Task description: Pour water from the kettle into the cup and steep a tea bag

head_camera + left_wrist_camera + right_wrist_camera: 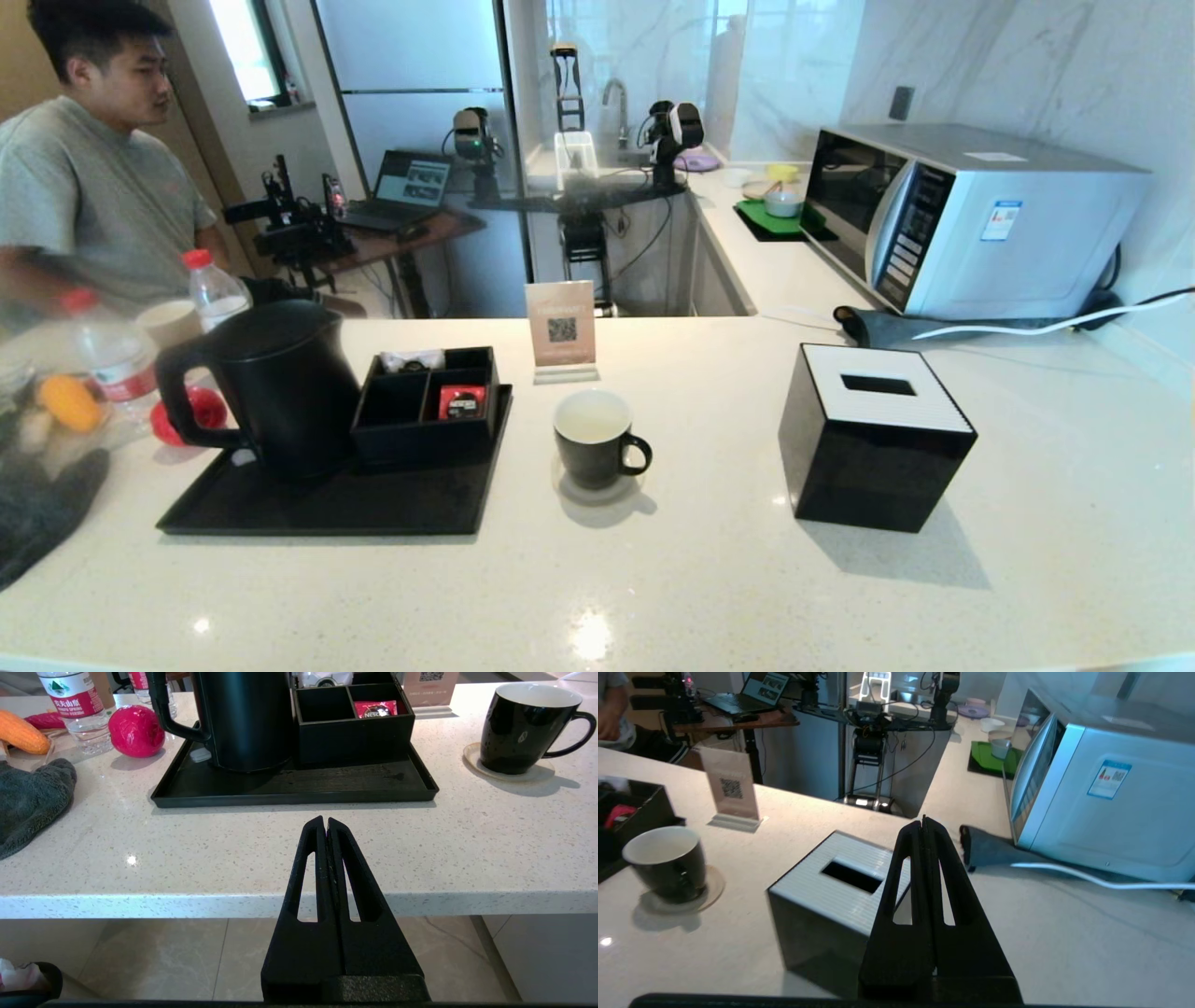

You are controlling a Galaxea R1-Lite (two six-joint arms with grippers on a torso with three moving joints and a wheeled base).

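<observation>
The black kettle (280,383) stands lid shut on a black tray (327,509) at the left, its loop handle turned left. The cup (595,448), black with a white inside, sits on a coaster mid-counter, handle to the right; I cannot tell whether it holds water. No tea bag can be made out. My left gripper (325,821) is shut and empty, hovering at the counter's near edge in front of the tray, with the kettle (247,718) and cup (523,728) beyond it. My right gripper (923,821) is shut and empty in front of the tissue box, right of the cup (668,863).
A black organizer (425,411) with a red sachet (460,401) stands on the tray beside the kettle. A black tissue box (873,434) sits right of the cup, with a microwave (971,219) behind it. Bottles (117,359), a red fruit (136,730) and a grey cloth (28,798) crowd the left. A person (84,177) sits at the far left.
</observation>
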